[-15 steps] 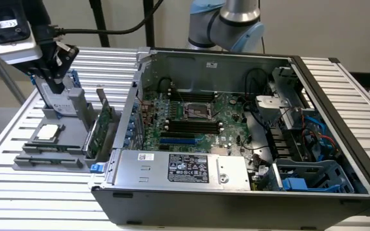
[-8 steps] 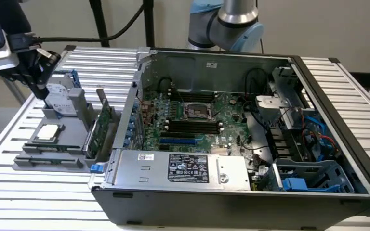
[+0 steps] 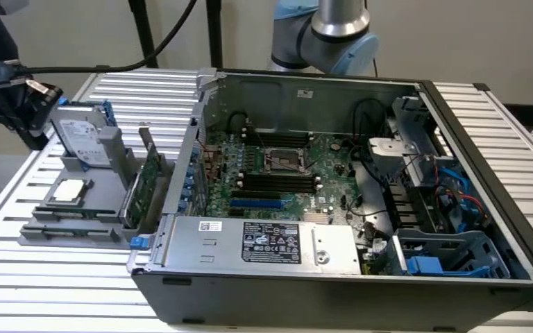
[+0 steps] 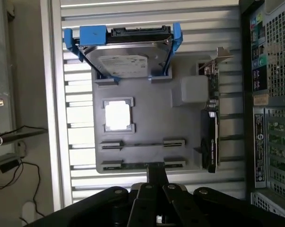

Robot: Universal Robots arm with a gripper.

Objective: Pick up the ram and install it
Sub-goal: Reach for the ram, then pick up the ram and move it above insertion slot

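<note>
Hand [image 4: 157,171], black, pressed together, hovering above grey plastic parts tray [image 4: 151,127]. We log slim green ram stick [image 4: 134,165] lying in tray's holders, not held.

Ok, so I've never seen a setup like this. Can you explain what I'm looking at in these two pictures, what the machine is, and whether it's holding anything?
This is a robot arm working beside an open computer case on a slatted metal table. One picture comes from a camera standing off to the side. The other comes from a camera on the arm's wrist, looking down past its gripper. Next to the case sits a grey holder with spare parts: a hard drive in a blue frame, a square silver processor chip, an expansion card standing on edge, and the ram, a slim stick in one of the holder's slots. The gripper is closed above the holder; it has not gripped the ram.
</note>
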